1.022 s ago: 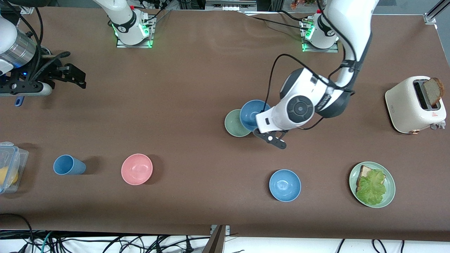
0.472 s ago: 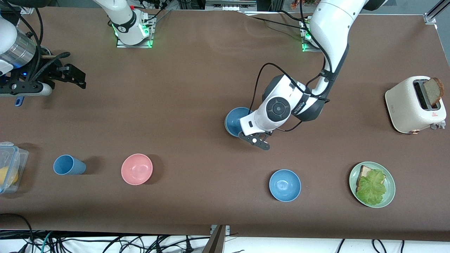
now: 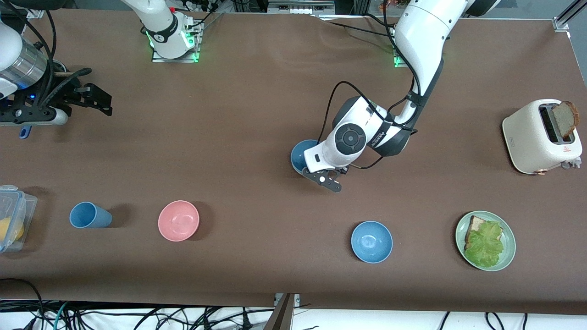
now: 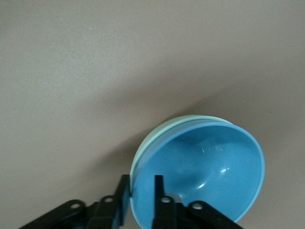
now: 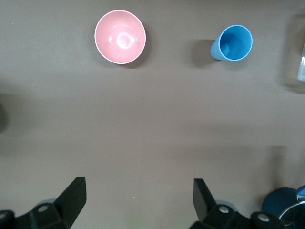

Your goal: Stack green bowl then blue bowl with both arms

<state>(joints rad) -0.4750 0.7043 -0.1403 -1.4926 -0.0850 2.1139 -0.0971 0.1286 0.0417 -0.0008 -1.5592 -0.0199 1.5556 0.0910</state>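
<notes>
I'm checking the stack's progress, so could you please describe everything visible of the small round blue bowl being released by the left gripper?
The small round blue bowl is plain, smooth and glossy, mouth up and tilted slightly. It sits nested in the pale sage-green bowl, whose rim shows as a thin crescent along one edge. The left gripper is letting go of its rim, one finger inside and one outside. In the front view the left arm hides most of it, mid-table.

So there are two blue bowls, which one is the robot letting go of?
The blue bowl nested in the green bowl, mid-table. The left gripper is letting go of its rim. The other blue bowl sits alone, nearer the front camera. The right gripper waits, open.
</notes>
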